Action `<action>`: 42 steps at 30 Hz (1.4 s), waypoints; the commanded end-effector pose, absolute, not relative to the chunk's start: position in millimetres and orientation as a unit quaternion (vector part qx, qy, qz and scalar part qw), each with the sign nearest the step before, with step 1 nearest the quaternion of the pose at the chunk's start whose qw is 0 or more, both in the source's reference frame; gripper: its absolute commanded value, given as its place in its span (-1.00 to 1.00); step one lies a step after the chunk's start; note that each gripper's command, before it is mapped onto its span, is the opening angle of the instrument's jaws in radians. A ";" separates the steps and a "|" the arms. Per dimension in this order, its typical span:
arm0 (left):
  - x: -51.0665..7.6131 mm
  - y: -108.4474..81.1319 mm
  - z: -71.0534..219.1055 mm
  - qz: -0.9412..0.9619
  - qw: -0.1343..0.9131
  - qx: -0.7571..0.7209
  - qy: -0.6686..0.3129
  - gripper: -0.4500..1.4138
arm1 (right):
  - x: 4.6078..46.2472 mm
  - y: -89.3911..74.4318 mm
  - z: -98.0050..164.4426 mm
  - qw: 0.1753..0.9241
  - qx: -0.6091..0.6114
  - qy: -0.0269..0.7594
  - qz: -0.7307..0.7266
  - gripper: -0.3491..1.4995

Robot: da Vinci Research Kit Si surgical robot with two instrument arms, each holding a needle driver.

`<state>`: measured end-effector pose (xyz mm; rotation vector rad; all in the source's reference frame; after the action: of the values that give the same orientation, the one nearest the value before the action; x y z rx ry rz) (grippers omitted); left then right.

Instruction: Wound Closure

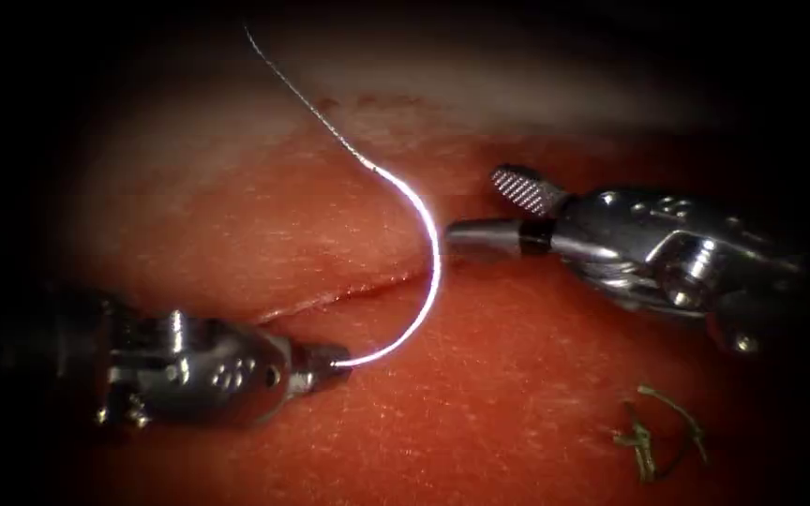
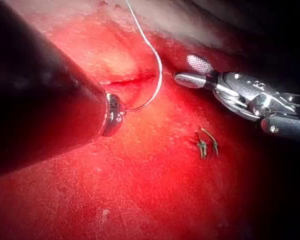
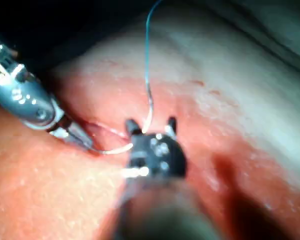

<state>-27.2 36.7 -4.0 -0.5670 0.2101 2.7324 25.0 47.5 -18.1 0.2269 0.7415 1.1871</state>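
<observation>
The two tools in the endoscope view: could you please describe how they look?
Both are polished silver metal. The left arm's tool has a rounded wrist housing with small dimples and a dark collar before its jaws. The right arm's tool has a cross-hatched inner jaw face, a black band behind the jaws, and round pivot pins on its wrist.

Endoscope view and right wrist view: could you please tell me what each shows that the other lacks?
Endoscope: cut ends of thread on the tissue, right of the cut. Right wrist: the right tool from behind, its open, empty jaws either side of the needle. Both: the left tool gripping the needle near its tip, apparently clear of the tissue, thread trailing.
</observation>
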 end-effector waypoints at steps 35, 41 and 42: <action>-28.0 37.5 -7.9 0.943 0.223 -0.225 0.102 -0.89 | 30.2 46.8 -16.8 0.873 0.025 0.281 0.399 -1.00; -28.3 38.0 -6.2 0.940 0.202 -0.256 0.105 0.01 | 29.9 47.1 -17.3 0.876 0.015 0.281 0.392 -1.00; -28.1 38.2 -6.0 0.937 0.202 -0.271 0.090 0.10 | 29.7 47.2 -17.4 0.875 0.012 0.284 0.391 -1.00</action>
<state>-26.9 39.1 -6.3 -0.8314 0.0802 2.5255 29.0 47.5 -18.1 0.0156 0.6004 0.8183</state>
